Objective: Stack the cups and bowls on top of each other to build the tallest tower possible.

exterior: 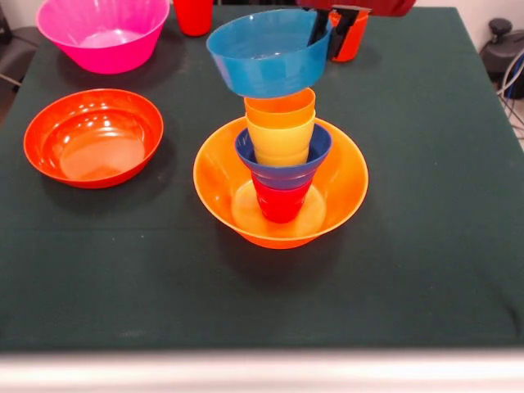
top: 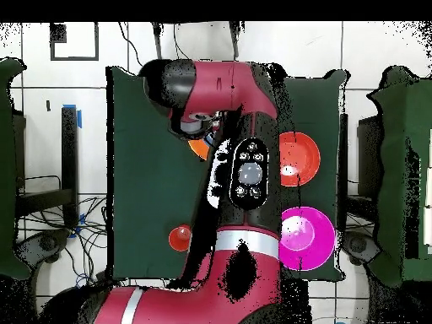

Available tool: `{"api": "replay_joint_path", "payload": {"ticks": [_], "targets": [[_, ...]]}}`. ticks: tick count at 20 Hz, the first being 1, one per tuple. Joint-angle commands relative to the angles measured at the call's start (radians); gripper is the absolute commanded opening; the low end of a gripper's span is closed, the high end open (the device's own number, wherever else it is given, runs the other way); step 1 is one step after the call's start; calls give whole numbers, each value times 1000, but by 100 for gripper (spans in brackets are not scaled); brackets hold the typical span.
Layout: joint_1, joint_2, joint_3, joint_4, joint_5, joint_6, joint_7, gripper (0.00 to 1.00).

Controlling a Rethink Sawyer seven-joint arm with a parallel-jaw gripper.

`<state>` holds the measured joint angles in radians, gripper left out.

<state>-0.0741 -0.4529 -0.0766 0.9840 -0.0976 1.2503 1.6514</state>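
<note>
The tower stands mid-table in the front view: a big yellow-orange bowl (exterior: 336, 192) as base, a red cup (exterior: 281, 203) in it, a small dark blue bowl (exterior: 282, 173), then an orange cup (exterior: 281, 141) nested in a yellow cup (exterior: 280, 106). My gripper (exterior: 329, 33) comes down from the top edge, shut on the far right rim of the light blue bowl (exterior: 266, 57). It holds the bowl slightly tilted right at the top cup's rim; I cannot tell if they touch. In the overhead view the arm (top: 240, 169) hides the gripper and most of the tower.
A wide orange-red bowl (exterior: 92, 137) (top: 297, 158) lies left of the tower. A big pink bowl (exterior: 102, 31) (top: 305, 238) and a red cup (exterior: 194, 16) (top: 180, 238) stand at the far edge. An orange cup (exterior: 354, 45) stands behind the gripper.
</note>
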Motion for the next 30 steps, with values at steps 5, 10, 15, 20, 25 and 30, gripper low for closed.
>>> {"api": "replay_joint_path", "payload": {"ticks": [5,10,15,20,25,30], "targets": [[-46,-89,74,138,77,-150,92,0],[-30,-99,67,189,74,-201,80,0],[-22,-105,69,209,85,-209,95,0],[-12,-86,67,202,76,-209,98,0],[23,-25,56,146,64,-179,143,0],[38,38,53,92,62,-108,141,0]]}}
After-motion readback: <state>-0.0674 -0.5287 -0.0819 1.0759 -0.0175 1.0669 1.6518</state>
